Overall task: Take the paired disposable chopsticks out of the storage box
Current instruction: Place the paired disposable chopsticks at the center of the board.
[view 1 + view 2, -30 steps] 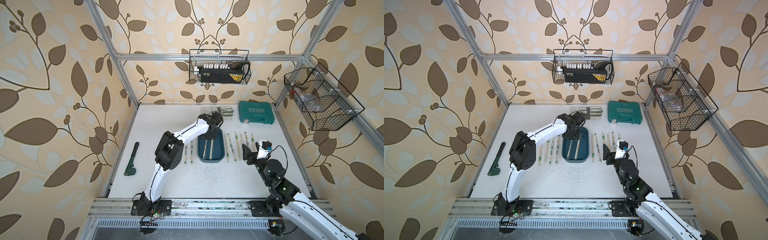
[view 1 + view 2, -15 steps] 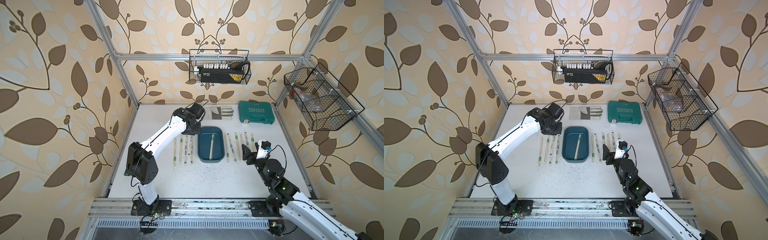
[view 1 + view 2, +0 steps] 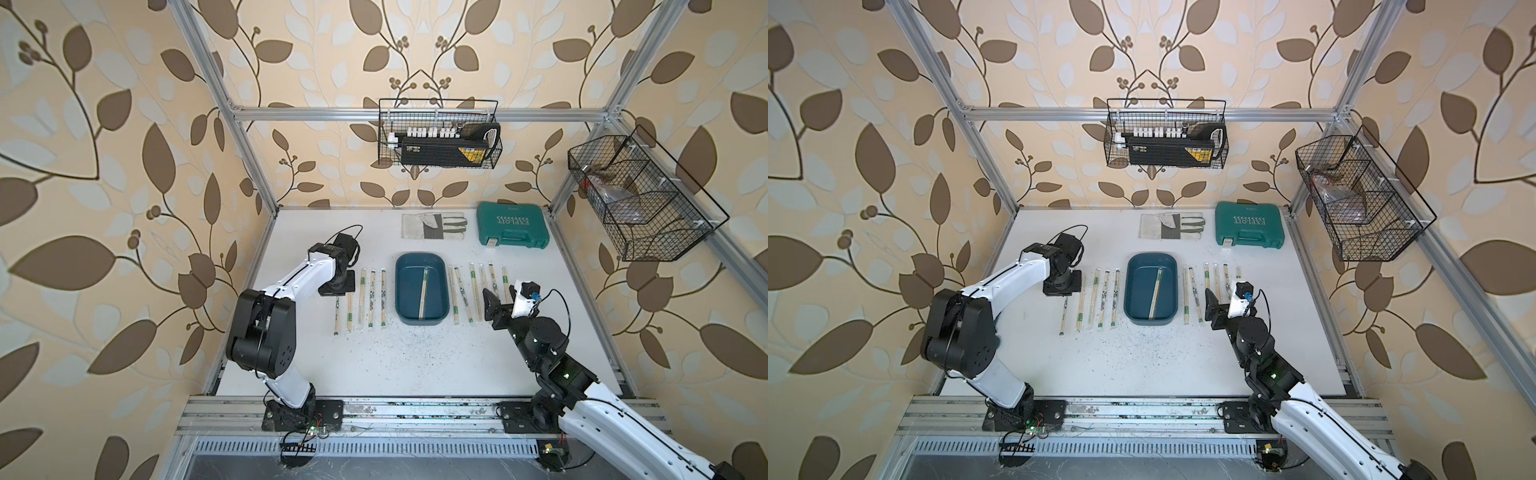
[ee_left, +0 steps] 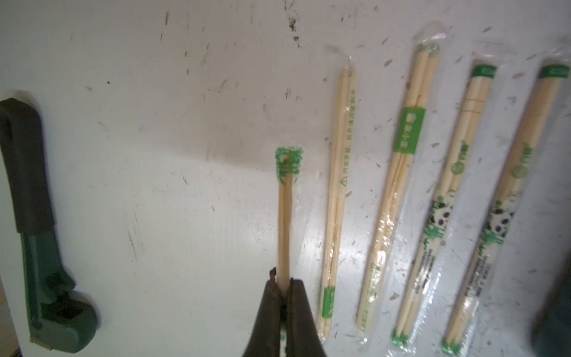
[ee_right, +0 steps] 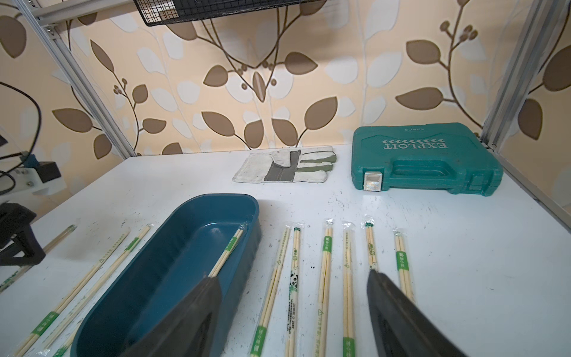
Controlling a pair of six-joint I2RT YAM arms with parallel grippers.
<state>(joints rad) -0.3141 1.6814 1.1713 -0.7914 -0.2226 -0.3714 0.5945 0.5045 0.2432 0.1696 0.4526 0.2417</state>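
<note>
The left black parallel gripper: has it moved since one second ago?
Yes. The left gripper went from above the shallow dark teal plastic storage box to its left, beyond the laid-out chopstick pairs, shut on one sleeved pale-wood pair.

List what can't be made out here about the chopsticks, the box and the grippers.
- Left gripper: hidden under its own wrist in both top views; the left wrist view shows it, shut on a chopstick pair.
- Boxed pair in the storage box: near end hidden behind a right gripper finger, right wrist view.
- Sleeve print: too small in top views.
- Wrench: covered by the left arm in top views.
</note>
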